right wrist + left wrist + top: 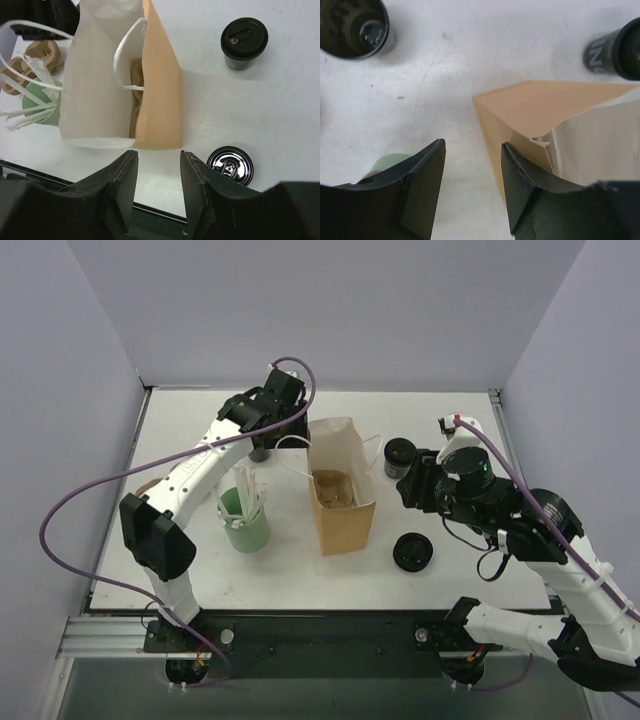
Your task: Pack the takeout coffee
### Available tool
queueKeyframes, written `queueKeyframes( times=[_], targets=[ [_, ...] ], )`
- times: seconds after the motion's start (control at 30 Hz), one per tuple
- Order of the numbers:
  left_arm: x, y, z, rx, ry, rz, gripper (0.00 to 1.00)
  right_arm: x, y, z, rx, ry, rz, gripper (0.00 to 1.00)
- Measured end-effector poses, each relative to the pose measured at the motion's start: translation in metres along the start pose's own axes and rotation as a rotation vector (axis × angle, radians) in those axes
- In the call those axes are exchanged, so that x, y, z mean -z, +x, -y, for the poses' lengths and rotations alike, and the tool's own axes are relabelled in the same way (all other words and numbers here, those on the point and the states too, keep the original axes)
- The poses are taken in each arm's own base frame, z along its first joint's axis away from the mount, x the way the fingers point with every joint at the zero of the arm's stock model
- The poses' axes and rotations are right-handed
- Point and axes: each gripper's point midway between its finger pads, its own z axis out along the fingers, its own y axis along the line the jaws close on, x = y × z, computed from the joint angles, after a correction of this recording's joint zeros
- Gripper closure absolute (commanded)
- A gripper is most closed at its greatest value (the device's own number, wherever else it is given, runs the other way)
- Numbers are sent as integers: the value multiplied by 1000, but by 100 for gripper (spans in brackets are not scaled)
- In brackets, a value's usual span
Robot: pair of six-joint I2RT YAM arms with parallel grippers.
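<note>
**Desk:** What is on the white table [440, 410], and how many of each?

**Photographer:** One brown paper bag with white cord handles [343, 525] stands open at the centre. There are two black cups, one flat glossy black round lid [412, 552], and one pale green paper cup [248, 532] holding several thin white sticks [247, 488].

**Desk:** Where is the coffee?

**Photographer:** The takeout coffee, a small round black paper cup with a dark top [398, 455], stands upright on the table. It is at two o'clock from the bag, outside it and apart from it. The lid lies at four o'clock and the green cup at nine. The second, open black cup [340, 20] is at about eleven, under the left arm.

**Desk:** Any writing?

**Photographer:** There is white lettering on the coffee cup's side, too blurred to read. I can see no print on the bag.

**Desk:** And the grippers?

**Photographer:** The left gripper [472, 150] is spread above bare table beside the bag's corner, with nothing between its fingers. The right gripper [158, 160] is also spread and holds nothing. It is aimed at the bag's near edge, with the coffee at one o'clock from it.
</note>
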Motion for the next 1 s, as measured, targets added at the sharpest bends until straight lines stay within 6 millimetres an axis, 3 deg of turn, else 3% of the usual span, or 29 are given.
queueKeyframes(
  times=[0.1, 0.23, 0.37, 0.47, 0.57, 0.7, 0.77, 0.87, 1.0],
  targets=[
    [-17, -25, 17, -3, 37, 36, 39, 4, 6, 6, -4, 1, 1, 61],
    [-32, -78, 49, 6, 126, 128, 36, 12, 9, 12, -17, -5, 15, 63],
    [-17, -126, 62, 47, 173, 231, 32, 12, 13, 18, -33, 8, 13, 64],
    [8, -136, 41, 111, 155, 241, 30, 10, 17, 21, -41, 20, 6, 64],
    [34, -117, 8, 198, 109, 186, 30, 3, 23, 24, -36, 42, -14, 64],
    [76, -67, -21, 317, 65, 105, 31, -5, 27, 26, -30, 62, -38, 65],
    [102, -44, -20, 355, 85, 101, 31, -10, 31, 26, -25, 69, -58, 65],
    [139, -13, -11, 400, 159, 114, 39, -15, 37, 25, -17, 63, -82, 65],
    [171, 24, -1, 420, 267, 131, 39, -22, 43, 24, -12, 45, -104, 68]
  ],
)
